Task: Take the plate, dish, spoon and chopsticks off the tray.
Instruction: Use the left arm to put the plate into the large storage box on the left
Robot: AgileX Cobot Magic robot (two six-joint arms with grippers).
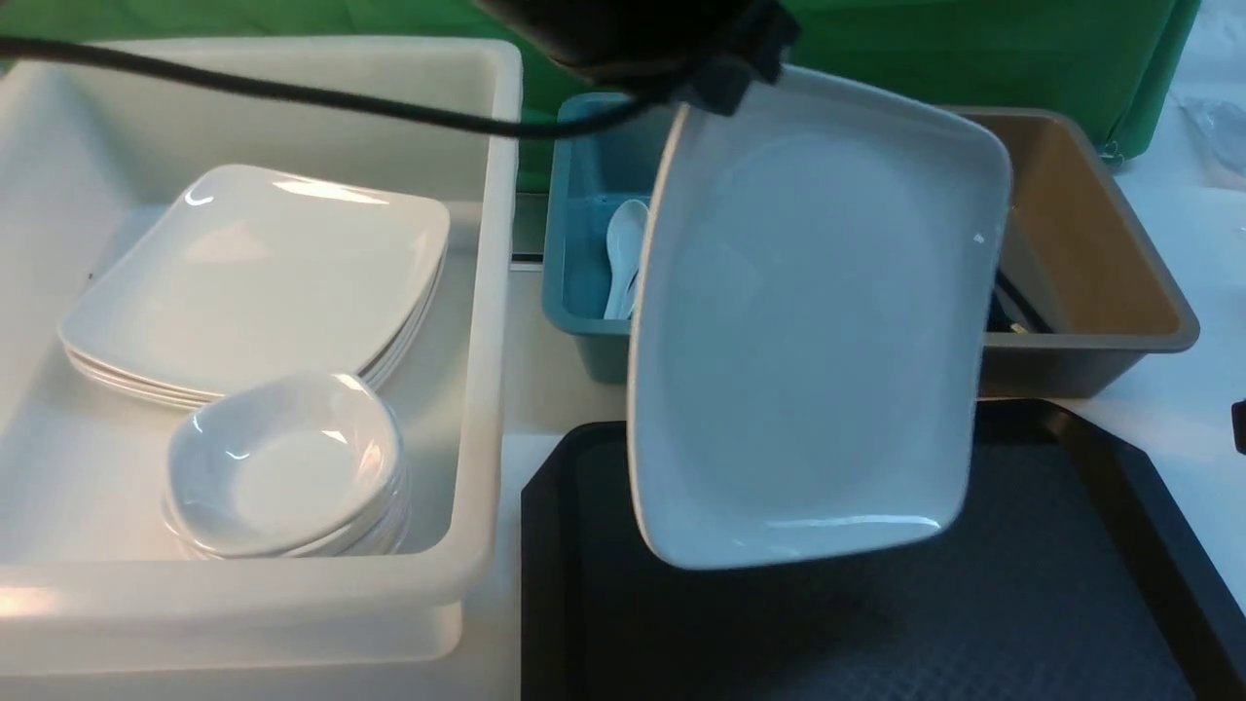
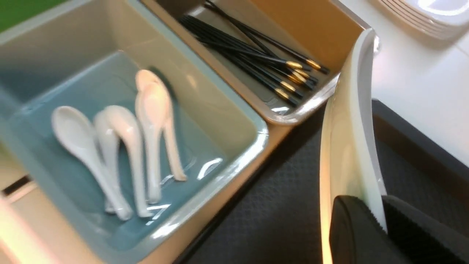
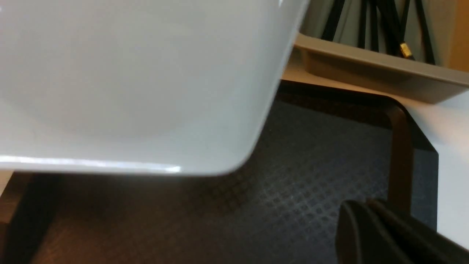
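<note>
Nearest, the tray (image 1: pixel 1071 604) sits on the counter (image 1: pixel 1188 428), the right gripper (image 3: pixel 362 211) high and off to its right with jaws clenched on nothing. Above the tray the plate (image 1: pixel 818 321) hangs almost on edge, its rim pinched in the jaws of the left gripper (image 2: pixel 381 211). Glossy, stiff and probably breakable, it could swing or slip, so a deeper bite on the rim looks safer. Farther left stands the white tub (image 1: pixel 492 243) holding stacked plates (image 1: pixel 253 273).

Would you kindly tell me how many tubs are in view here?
3: a white tub on the robot's left, a blue tub beyond the tray, a brown tub right of the blue one. The held plate may hide others.
</note>
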